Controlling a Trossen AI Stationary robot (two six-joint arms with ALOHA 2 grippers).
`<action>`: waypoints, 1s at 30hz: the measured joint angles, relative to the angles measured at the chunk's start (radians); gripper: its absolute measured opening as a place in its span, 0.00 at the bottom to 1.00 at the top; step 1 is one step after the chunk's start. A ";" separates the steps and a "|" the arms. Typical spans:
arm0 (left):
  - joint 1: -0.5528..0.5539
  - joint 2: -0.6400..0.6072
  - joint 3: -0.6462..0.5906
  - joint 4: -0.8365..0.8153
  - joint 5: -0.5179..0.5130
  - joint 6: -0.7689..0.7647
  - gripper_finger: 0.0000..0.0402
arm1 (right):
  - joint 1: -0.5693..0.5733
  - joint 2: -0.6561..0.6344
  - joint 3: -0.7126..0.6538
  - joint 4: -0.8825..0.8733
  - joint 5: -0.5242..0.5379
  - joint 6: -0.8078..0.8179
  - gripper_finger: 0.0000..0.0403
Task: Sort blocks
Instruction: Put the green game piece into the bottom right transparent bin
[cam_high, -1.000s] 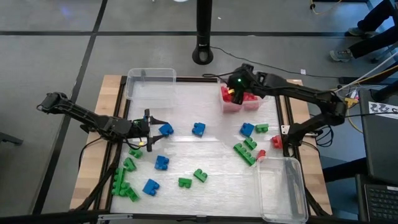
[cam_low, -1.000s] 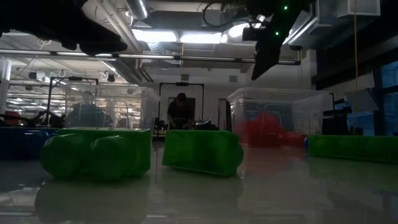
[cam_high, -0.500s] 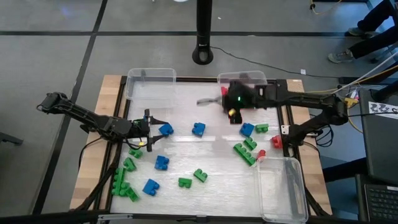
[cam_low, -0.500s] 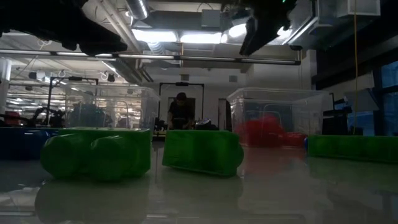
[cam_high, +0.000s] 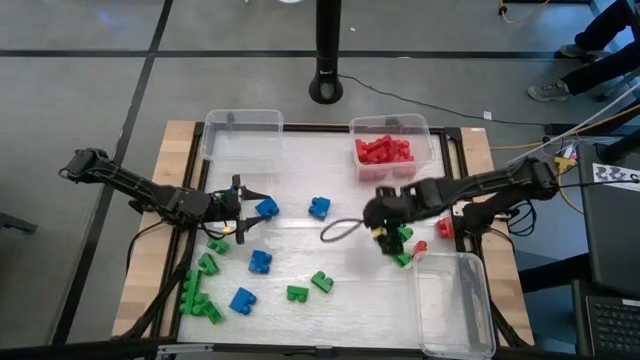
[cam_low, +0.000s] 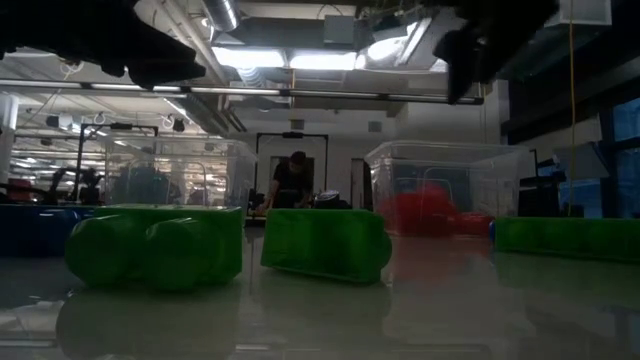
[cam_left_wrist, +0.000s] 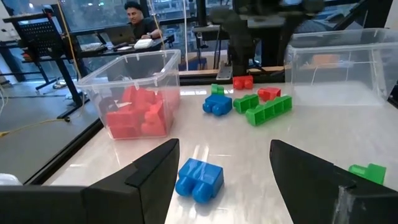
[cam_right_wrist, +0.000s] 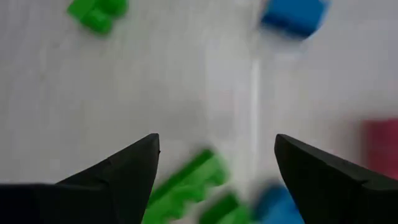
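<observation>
The blocks lie loose on the white table: blue ones (cam_high: 319, 207), green ones (cam_high: 203, 292) at the near left, and green ones (cam_high: 401, 243) at the right. Several red blocks (cam_high: 384, 150) sit in a clear bin. My left gripper (cam_high: 243, 207) stands open and level at the table's left, a blue block (cam_left_wrist: 199, 179) lying on the table just ahead of its fingertips, apart from them. My right gripper (cam_high: 388, 222) hangs open above the right green blocks, pointing steeply down; its wrist view shows a long green block (cam_right_wrist: 186, 180) below the fingers (cam_right_wrist: 124, 165).
A clear bin (cam_high: 243, 133) stands at the far left and another (cam_high: 455, 300) at the near right. The bin with the red blocks (cam_high: 392, 128) is at the far right. Two single red blocks (cam_high: 443, 228) lie near the right edge. A person (cam_low: 291, 178) is in the room beyond.
My right gripper has swung from above the red bin at the far edge toward the near edge, over the green blocks at the right, and has tipped to point more steeply down.
</observation>
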 joint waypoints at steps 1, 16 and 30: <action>0.000 0.000 0.000 0.000 0.000 -0.001 0.60 | 0.015 0.000 -0.020 -0.006 -0.011 0.052 0.79; 0.000 0.000 0.000 0.005 0.000 -0.006 0.60 | 0.025 0.070 -0.214 0.116 -0.188 0.354 0.79; 0.000 0.000 0.000 0.003 0.000 -0.003 0.60 | -0.001 0.280 -0.215 0.042 -0.182 0.360 0.79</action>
